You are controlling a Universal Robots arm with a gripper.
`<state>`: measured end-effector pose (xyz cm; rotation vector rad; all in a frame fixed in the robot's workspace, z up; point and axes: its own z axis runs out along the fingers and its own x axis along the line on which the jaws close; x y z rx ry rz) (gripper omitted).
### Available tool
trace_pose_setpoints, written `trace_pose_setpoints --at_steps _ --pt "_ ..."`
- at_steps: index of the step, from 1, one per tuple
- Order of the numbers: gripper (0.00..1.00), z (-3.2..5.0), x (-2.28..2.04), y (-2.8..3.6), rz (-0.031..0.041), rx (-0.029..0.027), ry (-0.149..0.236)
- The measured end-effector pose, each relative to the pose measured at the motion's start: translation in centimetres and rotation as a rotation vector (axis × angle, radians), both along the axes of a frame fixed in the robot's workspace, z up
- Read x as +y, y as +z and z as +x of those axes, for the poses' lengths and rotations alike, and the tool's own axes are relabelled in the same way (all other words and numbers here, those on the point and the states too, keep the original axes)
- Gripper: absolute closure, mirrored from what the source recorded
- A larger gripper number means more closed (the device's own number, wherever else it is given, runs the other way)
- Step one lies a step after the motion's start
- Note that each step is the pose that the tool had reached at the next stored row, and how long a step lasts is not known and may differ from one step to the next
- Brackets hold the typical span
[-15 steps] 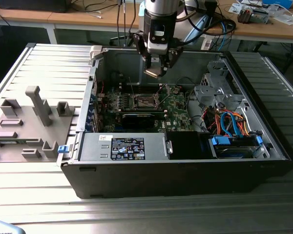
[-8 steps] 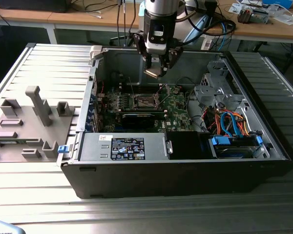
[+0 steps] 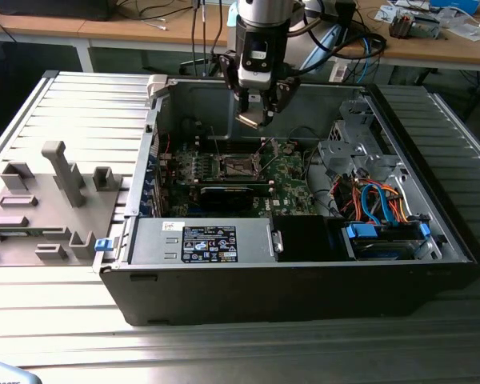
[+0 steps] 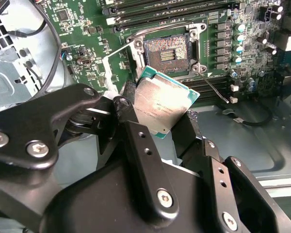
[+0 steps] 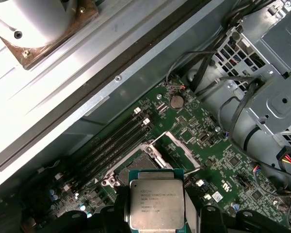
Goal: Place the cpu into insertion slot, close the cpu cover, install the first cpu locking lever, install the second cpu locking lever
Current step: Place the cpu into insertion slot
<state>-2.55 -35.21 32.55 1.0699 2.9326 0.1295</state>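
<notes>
Gripper (image 3: 260, 117) hangs above the open computer case (image 3: 304, 280), fingers pinched on the cpu (image 3: 254, 121). In the second wrist view the gripper (image 4: 157, 119) clamps the cpu (image 4: 162, 104) by two opposite edges, tilted, silver top facing the camera; its lower edge shows between the black fingers (image 4: 136, 145). In the first wrist view the gripper (image 5: 156, 216) is cut off at the frame edge, and the cpu (image 5: 156, 204) covers the near part of the insertion slot (image 5: 138, 167). The second wrist view gives the insertion slot (image 4: 167, 52) uncovered, dark contact field exposed, cpu held clear above it and offset to one side, not touching. The cpu cover (image 4: 110, 73) stands swung open beside the slot, partly hidden by the cpu and a finger; its hinge edge cannot be made out. One thin locking lever (image 4: 214, 89) sticks out past the socket rim, unlatched; whether the other lever is raised I cannot tell. Long memory slots (image 4: 150, 14) run beside the socket on the green motherboard (image 4: 87, 43). In the exterior view the insertion slot (image 3: 236, 166) sits below the gripper, with a black card (image 3: 224, 194) just in front of it. A grey fixture tray (image 3: 40, 200) lies on the table at the exterior view's left.
</notes>
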Motion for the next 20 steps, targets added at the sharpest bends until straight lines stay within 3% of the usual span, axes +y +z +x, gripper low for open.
trace_pose_setpoints --at_steps 20 --pt "0.45 0.0 0.0 -0.09 0.0001 -0.0001 -0.057"
